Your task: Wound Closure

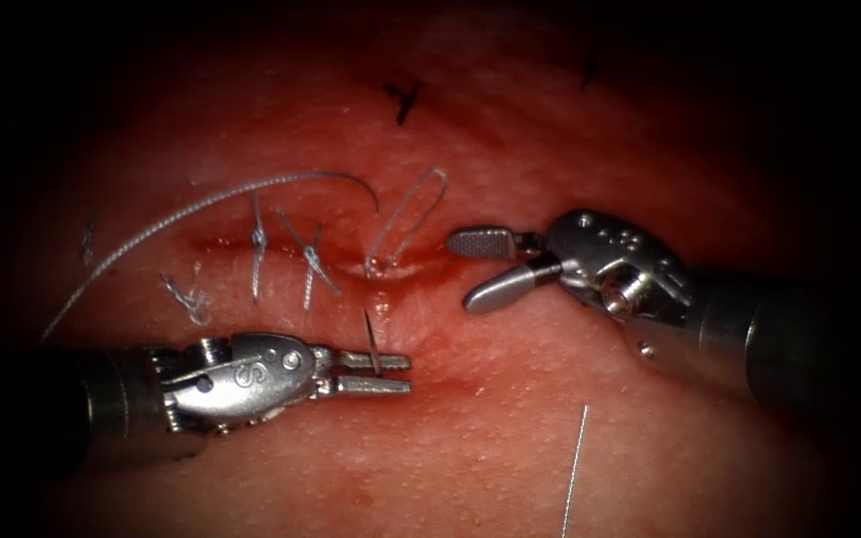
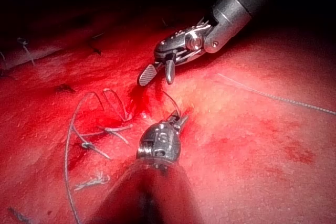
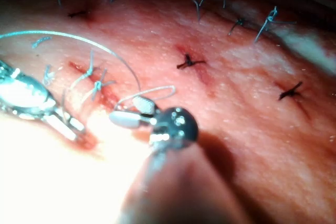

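The cut (image 1: pixel 281 247) runs across the tissue (image 1: pixel 510 428), with knotted stitches (image 1: pixel 258 244) along its left part. My left tool (image 1: pixel 408 372) lies just below the cut's right end, shut on the needle (image 1: pixel 373 344). A short dark stretch of the needle rises from the jaws to a free point below the cut, and the rest is hidden. My right tool (image 1: pixel 460 271) hangs open at the cut's right end, holding nothing. Thread (image 1: pixel 406 214) loops up out of the cut there. The left wrist view has the needle (image 2: pixel 171 102) between both tools.
A long thread (image 1: pixel 181 214) arcs from the far left over the stitches. Another strand (image 1: pixel 575 468) lies on the tissue at the lower right. Dark older stitches (image 1: pixel 403 100) sit beyond the cut. The tissue is reddened at the cut's right end.
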Controlling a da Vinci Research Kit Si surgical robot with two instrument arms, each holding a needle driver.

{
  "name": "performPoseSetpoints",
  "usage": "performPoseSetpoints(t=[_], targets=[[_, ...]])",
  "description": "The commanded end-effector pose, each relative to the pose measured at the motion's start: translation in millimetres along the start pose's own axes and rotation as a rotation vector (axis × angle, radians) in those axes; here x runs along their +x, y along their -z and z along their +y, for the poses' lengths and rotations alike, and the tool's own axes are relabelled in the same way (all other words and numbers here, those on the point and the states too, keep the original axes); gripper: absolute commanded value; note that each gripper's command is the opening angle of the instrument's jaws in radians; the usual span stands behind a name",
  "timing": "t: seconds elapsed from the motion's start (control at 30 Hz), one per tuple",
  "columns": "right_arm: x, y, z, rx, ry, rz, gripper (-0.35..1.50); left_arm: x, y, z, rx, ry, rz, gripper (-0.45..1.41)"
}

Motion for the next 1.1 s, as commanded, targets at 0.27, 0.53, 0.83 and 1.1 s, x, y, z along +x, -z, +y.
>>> performPoseSetpoints(t=[0.27,0.53,0.83,1.1], targets=[[0.0,-1.3,-0.3,0.031,0.031,-0.045,0.94,2.8,0.7,2.4,-0.119,0.188,0.052,-0.45],[-0.4,-3.8,-1.7,0.062,0.139,-0.080,1.08,6.5,4.7,6.7,-0.232,0.232,0.101,-0.45],[-0.4,-7.9,-1.2,0.033,0.279,-0.119,0.94,8.3,6.5,8.5,-0.264,0.207,0.127,-0.45],[-4.6,-8.8,1.2,0.023,0.321,-0.216,0.84,9.0,7.3,8.9,-0.242,0.179,0.131,-0.45]])
